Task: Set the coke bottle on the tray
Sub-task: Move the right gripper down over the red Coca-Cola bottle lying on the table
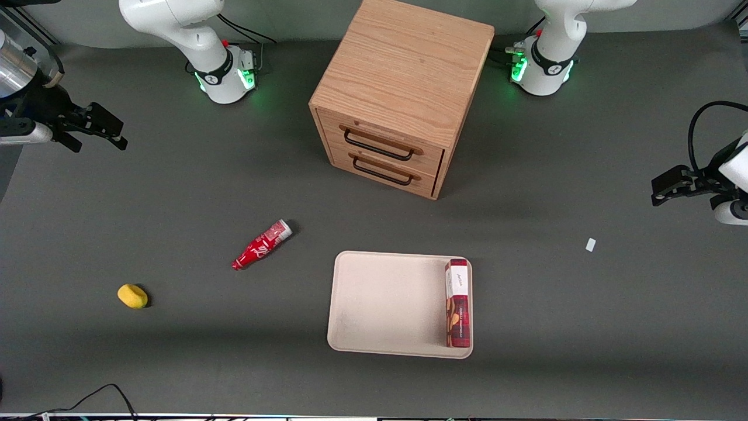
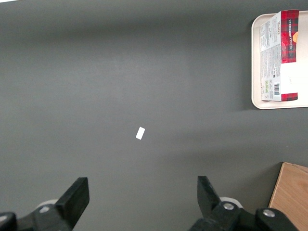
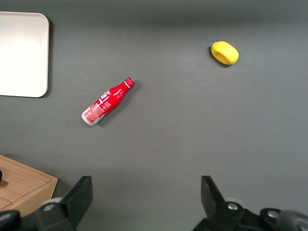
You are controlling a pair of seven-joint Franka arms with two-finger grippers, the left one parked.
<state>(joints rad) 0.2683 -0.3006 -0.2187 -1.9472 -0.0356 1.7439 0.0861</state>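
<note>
1. The tool (image 1: 96, 126) hangs high at the working arm's end of the worktop (image 1: 175, 193), fingers spread wide, holding and touching nothing.
2. A yellow lump (image 1: 132, 296) lies near the worktop's front edge, well apart from everything.
3. The coke bottle (image 1: 262, 244) lies flat on bare worktop, long axis diagonal, neck toward the front camera, base toward the wooden drawer cabinet (image 1: 403, 93).
4. The tray (image 1: 380, 301) lies near the bottle, apart from it; a red-and-white box (image 1: 458, 303) lies along its edge toward the parked arm.

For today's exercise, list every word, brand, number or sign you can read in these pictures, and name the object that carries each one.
Coke bottle: white script lettering, too small to read.
Red-and-white box lying on the tray: print and a barcode, too blurred to read.
Small white tag on the table: no text visible.
Gripper, open and raised above the table: no markings.
</note>
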